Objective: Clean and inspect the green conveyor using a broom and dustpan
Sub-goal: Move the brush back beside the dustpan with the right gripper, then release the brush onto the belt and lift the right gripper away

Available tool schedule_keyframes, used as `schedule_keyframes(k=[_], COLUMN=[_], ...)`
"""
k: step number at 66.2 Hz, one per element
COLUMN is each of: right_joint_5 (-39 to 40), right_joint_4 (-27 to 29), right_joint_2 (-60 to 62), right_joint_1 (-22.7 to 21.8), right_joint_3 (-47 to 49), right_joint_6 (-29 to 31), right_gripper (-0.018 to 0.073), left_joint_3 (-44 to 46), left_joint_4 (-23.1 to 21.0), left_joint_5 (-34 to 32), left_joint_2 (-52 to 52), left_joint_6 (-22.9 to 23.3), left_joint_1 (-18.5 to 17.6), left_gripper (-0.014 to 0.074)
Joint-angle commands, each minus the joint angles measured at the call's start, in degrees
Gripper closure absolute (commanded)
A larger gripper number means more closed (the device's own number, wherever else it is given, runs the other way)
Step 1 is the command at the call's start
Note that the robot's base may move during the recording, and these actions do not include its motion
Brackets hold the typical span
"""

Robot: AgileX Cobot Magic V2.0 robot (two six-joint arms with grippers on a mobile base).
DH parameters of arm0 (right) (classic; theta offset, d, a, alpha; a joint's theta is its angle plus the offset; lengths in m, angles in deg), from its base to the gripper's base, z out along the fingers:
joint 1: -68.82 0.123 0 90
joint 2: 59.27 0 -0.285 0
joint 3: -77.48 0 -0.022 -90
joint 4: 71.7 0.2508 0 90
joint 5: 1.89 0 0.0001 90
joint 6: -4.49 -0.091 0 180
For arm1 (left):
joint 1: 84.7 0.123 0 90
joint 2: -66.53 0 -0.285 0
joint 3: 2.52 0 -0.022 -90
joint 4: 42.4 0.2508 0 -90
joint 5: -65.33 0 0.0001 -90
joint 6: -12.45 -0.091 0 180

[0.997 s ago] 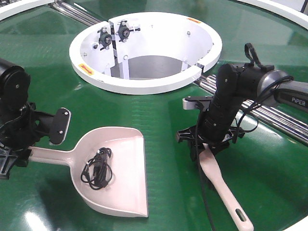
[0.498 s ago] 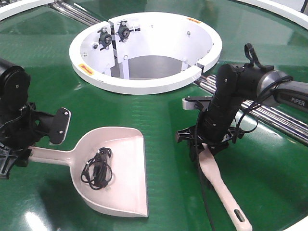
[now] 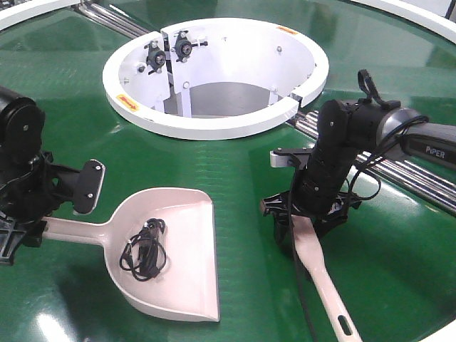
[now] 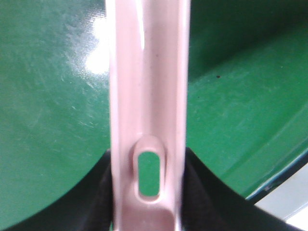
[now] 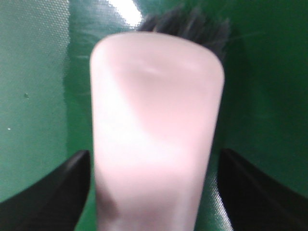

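The big green conveyor table (image 3: 235, 167) fills the view. A white ring (image 3: 228, 128) sits at 12 o'clock. The dustpan (image 3: 182, 235) lies at 7 o'clock, its handle held tight by the left hand (image 3: 25, 229). The right hand (image 3: 308, 214) at 4 o'clock grips the broom (image 3: 317, 260). A black cord (image 3: 144, 249) lies in the dustpan.

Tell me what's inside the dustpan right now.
A tangled black cord lies on the floor of the dustpan, toward its rounded back. Nothing else shows inside. The patch of floor under the cord is covered.
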State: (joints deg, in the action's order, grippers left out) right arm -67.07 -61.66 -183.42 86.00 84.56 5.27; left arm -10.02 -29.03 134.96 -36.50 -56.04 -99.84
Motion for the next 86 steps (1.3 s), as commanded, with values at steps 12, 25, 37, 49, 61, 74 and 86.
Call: schedule_keyframes(k=[12, 25, 37, 49, 61, 74, 86], right_joint_5=[0.5, 6.0, 13.5, 25.5, 42.8, 54.4, 52.6], right_joint_4=[0.3, -1.1, -1.8, -4.0, -5.5, -5.7, -5.7], right_joint_2=[3.6, 9.0, 16.2, 26.0, 38.1, 48.8, 52.9], right_joint_1=[-0.3, -0.1, -0.1, -0.1, -0.1, -0.1, -0.1], right_joint_3=[1.3, 1.3, 1.2, -5.4, -19.5, -33.2, -35.9], right_joint_6=[0.2, 0.2, 0.2, 0.2, 0.4, 2.2, 2.2], right_gripper=[-0.0008, -0.0008, -0.0008, -0.0008, -0.0003, 0.0071, 0.0307], left_joint_3=[1.1, 1.1, 1.1, 1.1, 1.1, 1.1, 1.1], left_joint_4=[-0.4, -0.4, -0.4, -0.4, -0.4, -0.4, -0.4], left_joint_5=[1.7, 1.7, 1.7, 1.7, 1.7, 1.7, 1.7], left_joint_2=[2.1, 2.1, 2.1, 2.1, 2.1, 2.1, 2.1], left_joint_6=[-0.8, -0.8, -0.8, -0.8, -0.8, -0.8, -0.8], left_joint_1=[-0.6, -0.6, -0.6, -0.6, -0.6, -0.6, -0.6], left_gripper=[0.0619, 0.0619, 0.0619, 0.0619, 0.0619, 0.0619, 0.0619])
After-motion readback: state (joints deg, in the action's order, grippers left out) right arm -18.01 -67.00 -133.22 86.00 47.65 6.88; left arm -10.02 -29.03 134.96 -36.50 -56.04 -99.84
